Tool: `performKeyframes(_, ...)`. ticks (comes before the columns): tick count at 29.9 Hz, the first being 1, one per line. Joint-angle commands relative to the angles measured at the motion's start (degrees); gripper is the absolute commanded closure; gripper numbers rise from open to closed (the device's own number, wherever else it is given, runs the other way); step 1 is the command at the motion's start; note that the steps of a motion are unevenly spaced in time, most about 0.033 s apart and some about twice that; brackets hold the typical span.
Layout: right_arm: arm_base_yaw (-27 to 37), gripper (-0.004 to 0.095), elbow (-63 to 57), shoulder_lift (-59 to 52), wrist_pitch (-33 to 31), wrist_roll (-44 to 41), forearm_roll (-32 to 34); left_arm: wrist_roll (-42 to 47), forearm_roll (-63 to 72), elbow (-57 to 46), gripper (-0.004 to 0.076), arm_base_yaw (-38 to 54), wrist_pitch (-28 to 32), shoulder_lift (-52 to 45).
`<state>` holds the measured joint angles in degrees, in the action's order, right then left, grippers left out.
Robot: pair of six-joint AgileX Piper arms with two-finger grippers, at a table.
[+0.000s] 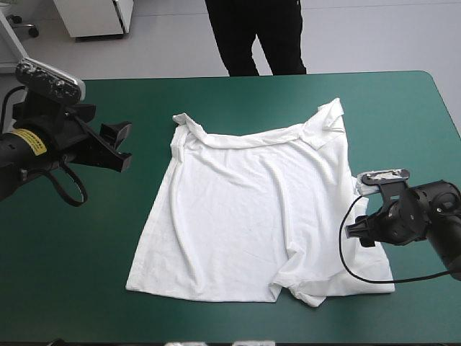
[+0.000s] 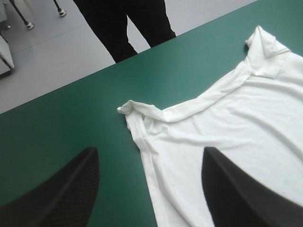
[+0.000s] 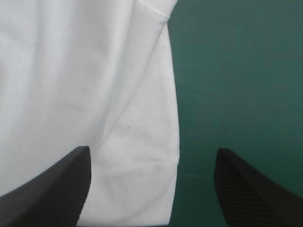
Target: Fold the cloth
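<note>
The T-shirt [image 1: 252, 209] is lying spread out on the teal-green cover [image 1: 72, 274], about midway across the table, its hem toward the table's near edge. It is lying mostly flat, with long soft creases running down it. Both sleeves at its far corners are curling back on themselves, and at its near right corner a flap of cloth is lapping over the hem. Bare cover is showing on every side of the T-shirt, widest to its left.

The left gripper [image 1: 119, 146] is hanging above the cover beside the T-shirt's far left corner, apart from the cloth. Its black fingers are standing wide apart and gripping nothing.

The right gripper [image 1: 358, 234] is sitting at the T-shirt's right edge, close to the near right corner. Its jaws are also gaping wide with nothing held: in its wrist view one finger is lying over white cloth, the other over bare cover, and the T-shirt's side edge is running between them.
</note>
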<state>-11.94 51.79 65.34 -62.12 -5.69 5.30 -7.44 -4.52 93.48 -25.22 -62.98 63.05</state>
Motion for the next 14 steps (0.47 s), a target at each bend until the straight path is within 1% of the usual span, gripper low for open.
performKeyframes(1, -0.1, 0.0233, -1.4, 0.7, 8.6, -1.2, 0.3, 0.6, 0.2, 1.1, 0.0265, -0.8, 3.8, -0.1)
performKeyframes(4, -0.1, 0.0233, -1.5, 4.1, 11.4, -1.3, 1.5, 0.6, 0.4, 1.1, 0.0265, -1.0, 3.8, 0.8)
performKeyframes(9, -0.1, 0.0233, -1.5, 10.4, 13.5, -3.6, 5.3, 0.4, 0.4, 1.1, 0.0265, -1.0, 3.8, 1.5)
performKeyframes(14, 0.0, 0.0233, -1.5, 16.4, 17.1, -4.2, 6.1, 0.4, 0.0, 1.1, 0.0265, -1.0, 3.8, 1.5)
